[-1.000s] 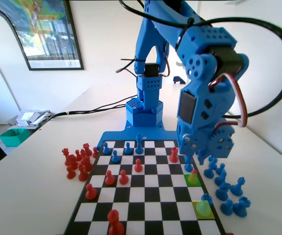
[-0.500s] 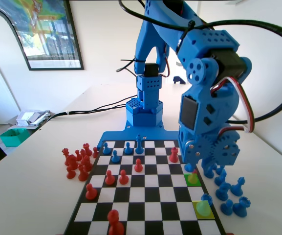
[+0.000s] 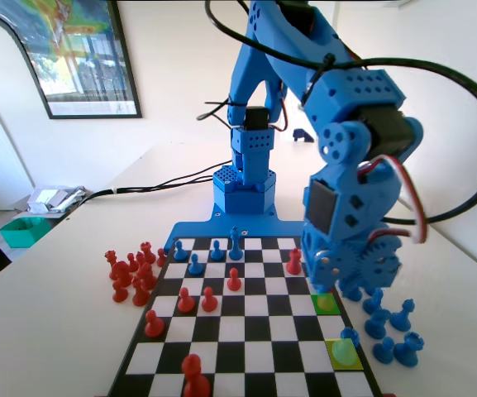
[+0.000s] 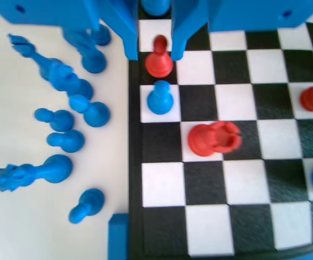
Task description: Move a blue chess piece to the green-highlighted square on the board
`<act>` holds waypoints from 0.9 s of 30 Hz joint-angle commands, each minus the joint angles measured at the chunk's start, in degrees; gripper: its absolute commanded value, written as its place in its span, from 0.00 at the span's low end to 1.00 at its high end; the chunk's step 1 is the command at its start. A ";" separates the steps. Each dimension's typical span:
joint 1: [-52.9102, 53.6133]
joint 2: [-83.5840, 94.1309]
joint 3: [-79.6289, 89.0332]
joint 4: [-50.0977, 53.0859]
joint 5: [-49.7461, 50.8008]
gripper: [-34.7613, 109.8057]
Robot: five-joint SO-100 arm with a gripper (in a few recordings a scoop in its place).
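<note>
White walls with a framed picture back a pale table carrying the chessboard, and the blue arm is bent low over the board's right edge in the fixed view, above the green-highlighted square. In the wrist view the jaws hang open with a red pawn standing between them; they grip nothing. That pawn seems to occupy the green square, so clearing it looks like the step in hand. The blue rook likely to be moved stands on the yellow-green square, two squares nearer the fixed camera. A blue pawn stands just beside the red one, and a red rook is diagonally next to it. The jaws should therefore drop straight down centred on the red pawn, close low on its stem and lift vertically. They should stay clear of the captured blue pieces on the table.
</note>
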 commanded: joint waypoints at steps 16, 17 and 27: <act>-0.70 1.76 -1.49 0.35 -1.49 0.30; -0.70 1.76 -1.41 0.35 -1.49 0.30; -0.62 1.85 -0.44 0.09 -1.93 0.29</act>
